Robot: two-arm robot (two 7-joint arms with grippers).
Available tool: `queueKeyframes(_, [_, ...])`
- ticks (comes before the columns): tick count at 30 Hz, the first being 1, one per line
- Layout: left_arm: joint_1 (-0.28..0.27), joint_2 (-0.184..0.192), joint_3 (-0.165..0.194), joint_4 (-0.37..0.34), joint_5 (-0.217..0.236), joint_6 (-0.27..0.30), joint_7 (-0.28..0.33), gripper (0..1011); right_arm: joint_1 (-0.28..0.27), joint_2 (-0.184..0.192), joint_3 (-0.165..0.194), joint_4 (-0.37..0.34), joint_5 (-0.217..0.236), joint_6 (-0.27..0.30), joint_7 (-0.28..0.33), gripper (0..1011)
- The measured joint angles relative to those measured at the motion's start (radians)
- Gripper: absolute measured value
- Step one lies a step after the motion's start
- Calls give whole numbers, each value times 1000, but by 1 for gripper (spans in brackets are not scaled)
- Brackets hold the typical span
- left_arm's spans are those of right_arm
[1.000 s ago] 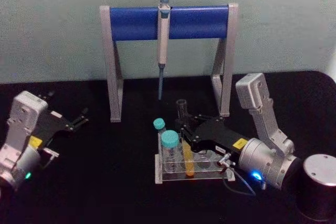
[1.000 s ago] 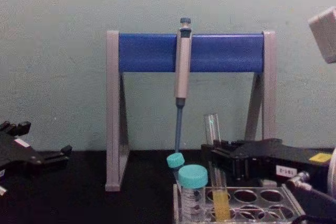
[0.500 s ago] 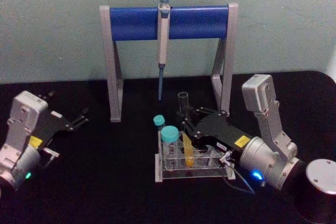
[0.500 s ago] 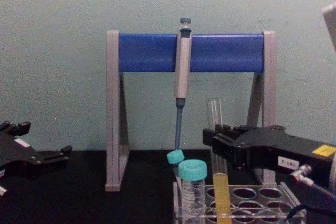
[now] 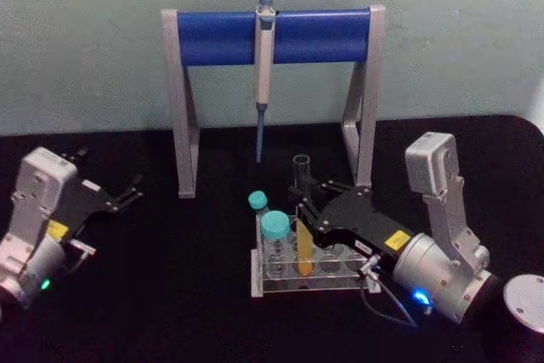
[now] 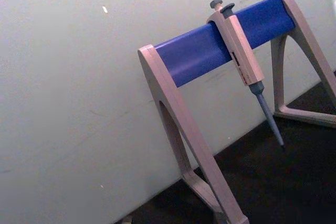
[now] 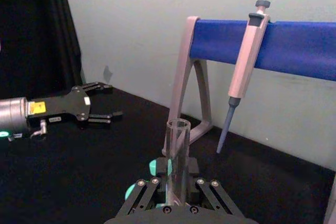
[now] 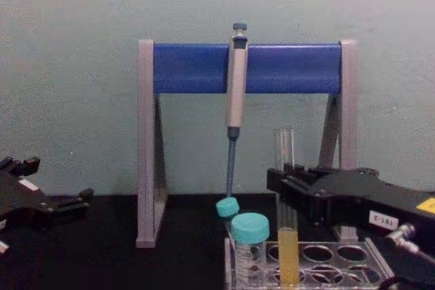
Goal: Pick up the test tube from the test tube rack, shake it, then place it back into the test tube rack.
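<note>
The test tube (image 5: 303,252), slim clear glass with yellow liquid in its lower part, stands upright with its bottom still down among the holes of the test tube rack (image 5: 340,283). My right gripper (image 5: 304,203) comes in from the right and is shut on the tube's middle. The chest view shows the test tube (image 8: 287,256) in the black right gripper (image 8: 285,191) above the clear rack (image 8: 336,255). From the right wrist, the test tube's (image 7: 177,142) open mouth rises between the right gripper's (image 7: 176,186) fingers. My left gripper (image 5: 127,194) rests open at the far left.
A grey-and-blue stand (image 5: 221,37) at the back holds a hanging pipette (image 5: 264,65). Two teal-capped tubes (image 5: 274,229) sit in the rack's left end, close beside the held tube. A metal cylinder (image 5: 525,305) stands at the front right.
The tube has risen in the rack since a second ago and now stands straighter. My right arm has shifted slightly right. The left arm has not moved.
</note>
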Motion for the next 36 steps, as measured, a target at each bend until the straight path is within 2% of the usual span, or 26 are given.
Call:
queueKeyframes(16, [0, 0, 0, 0, 0, 0, 0, 1001, -18, 7, 25, -43, 1, -30, 4, 229])
queueKeyframes(25, [0, 0, 0, 0, 0, 0, 0, 1001, -16, 14, 59, -102, 44, -25, 8, 229])
queueKeyframes(30, [0, 0, 0, 0, 0, 0, 0, 1001, 13, 13, 76, -105, 54, -26, -3, 229])
queueKeyframes(36, [0, 0, 0, 0, 0, 0, 0, 1001, 72, 5, 88, -63, 41, -27, -23, 229])
